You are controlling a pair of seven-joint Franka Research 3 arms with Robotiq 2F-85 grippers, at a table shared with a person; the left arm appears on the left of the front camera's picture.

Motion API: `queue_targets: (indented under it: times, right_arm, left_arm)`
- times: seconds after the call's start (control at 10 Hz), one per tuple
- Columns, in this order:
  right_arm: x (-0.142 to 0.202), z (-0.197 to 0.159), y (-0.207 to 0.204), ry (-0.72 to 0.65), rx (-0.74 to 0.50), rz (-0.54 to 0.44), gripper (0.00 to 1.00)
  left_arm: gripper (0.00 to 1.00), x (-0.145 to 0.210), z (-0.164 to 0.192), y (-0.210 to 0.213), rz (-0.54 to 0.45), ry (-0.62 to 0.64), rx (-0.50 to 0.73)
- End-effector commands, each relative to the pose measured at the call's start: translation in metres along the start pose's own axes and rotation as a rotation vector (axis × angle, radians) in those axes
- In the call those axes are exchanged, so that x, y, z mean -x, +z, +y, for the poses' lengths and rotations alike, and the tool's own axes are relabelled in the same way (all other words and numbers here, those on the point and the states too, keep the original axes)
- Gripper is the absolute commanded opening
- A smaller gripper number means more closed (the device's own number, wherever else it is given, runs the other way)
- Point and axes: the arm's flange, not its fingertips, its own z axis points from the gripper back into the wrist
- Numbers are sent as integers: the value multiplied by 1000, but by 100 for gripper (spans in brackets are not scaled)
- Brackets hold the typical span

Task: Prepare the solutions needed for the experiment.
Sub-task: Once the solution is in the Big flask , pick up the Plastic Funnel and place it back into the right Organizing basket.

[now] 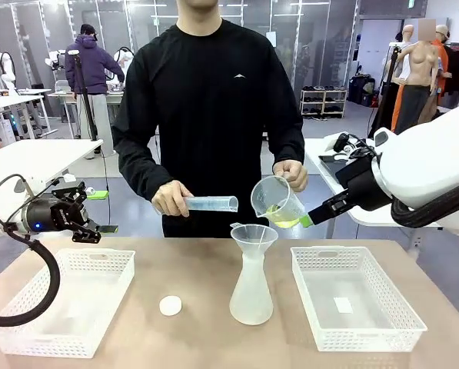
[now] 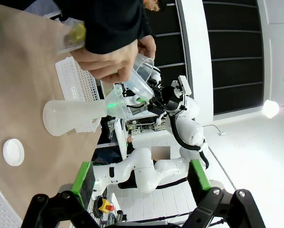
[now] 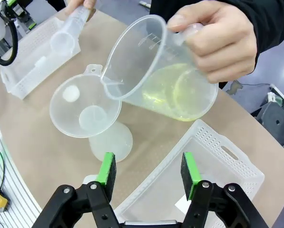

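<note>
Nearest me, the flask [image 1: 251, 292] is standing upright mid-table with a funnel [image 1: 254, 234] in its neck. A white disc [image 1: 170, 306] is lying just left of it. A left basket [image 1: 37, 338] and a right basket [image 1: 367, 334] are sitting either side.

My left gripper [image 1: 102, 211] is hovering above the left basket, well left of the flask, fingers spread wide and empty. My right gripper [image 3: 147, 154] is hanging up and right of the flask, fingers partly apart with nothing between them.

Above the funnel the person's hand [image 1: 293, 174] is tipping a beaker [image 1: 274, 198], and the solution [image 1: 284, 220] is pooling pale yellow-green in its lower side. From the front, my right fingertip is overlapping the beaker's base, so I cannot tell whether they are touching.

The other hand [image 1: 171, 198] is holding a graduated cylinder [image 1: 211, 204] level, up and left of the flask. I cannot make out its contents.
</note>
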Motion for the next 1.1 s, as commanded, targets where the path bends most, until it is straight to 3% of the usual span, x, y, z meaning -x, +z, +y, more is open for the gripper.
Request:
queue_targets:
  times: [0.0,0.2,0.5,0.8,1.0]
  right_arm:
    - [9,-16,-10,-160,-113,36,70]
    - [30,-34,-13,-351,-304,70,70]
    - [68,-66,-10,-718,-547,-76,70]
    - [103,-100,-22,-904,-735,-238,70]
    - [112,-110,-31,-947,-786,-240,70]
  left_arm:
    - [100,0,-3,0,4,-6,-3]
    - [100,0,-3,0,4,-6,-3]
    - [100,0,-3,0,4,-6,-3]
    - [100,0,-3,0,4,-6,-3]
    - [100,0,-3,0,4,-6,-3]
